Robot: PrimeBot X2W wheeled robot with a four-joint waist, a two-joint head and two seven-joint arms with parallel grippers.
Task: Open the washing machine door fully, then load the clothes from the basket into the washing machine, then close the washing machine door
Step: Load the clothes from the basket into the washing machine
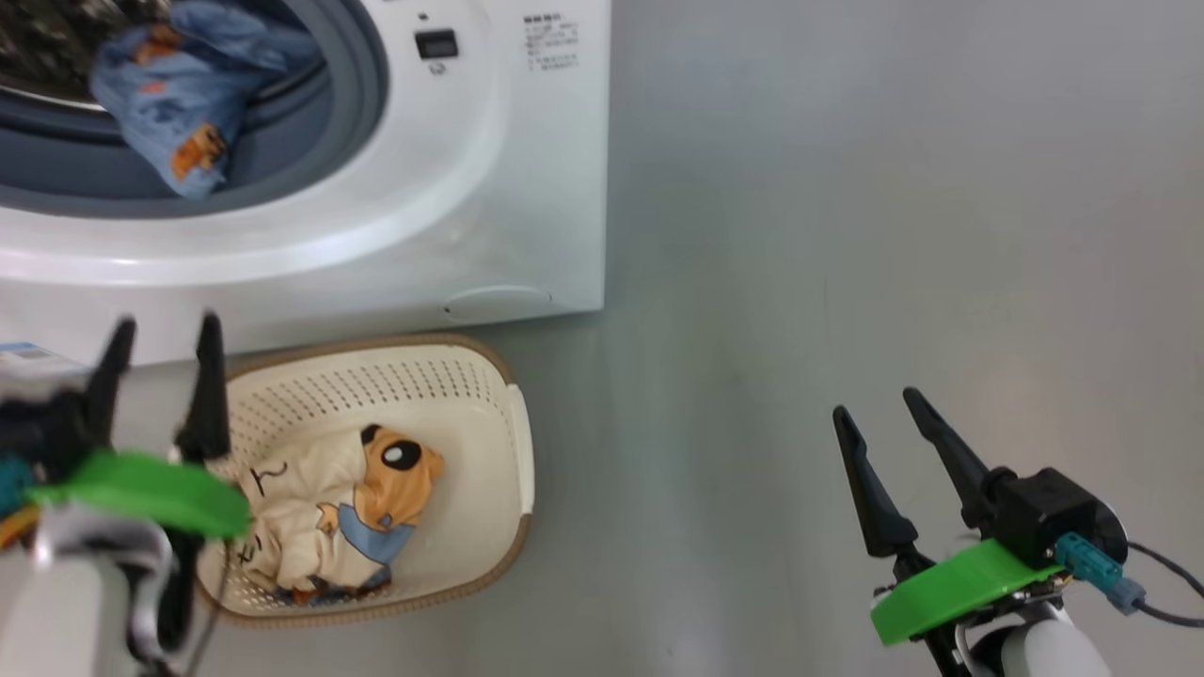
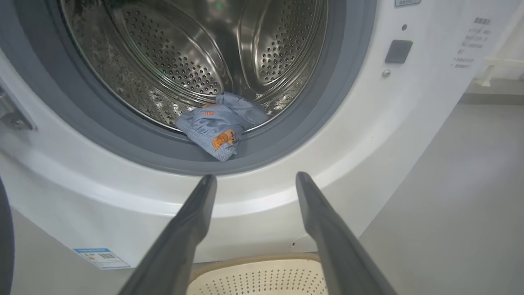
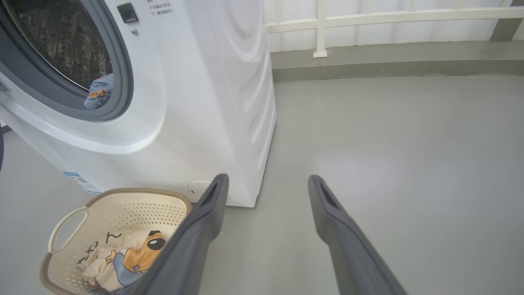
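L end effector (image 1: 167, 322), R end effector (image 1: 874, 402) apart, empty; cream cloth (image 1: 310, 527) in basket (image 1: 451, 395).

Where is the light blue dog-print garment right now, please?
In the head view's upper left, the light blue garment lies in the mouth of the washing machine, draped over the bottom of the grey gasket.
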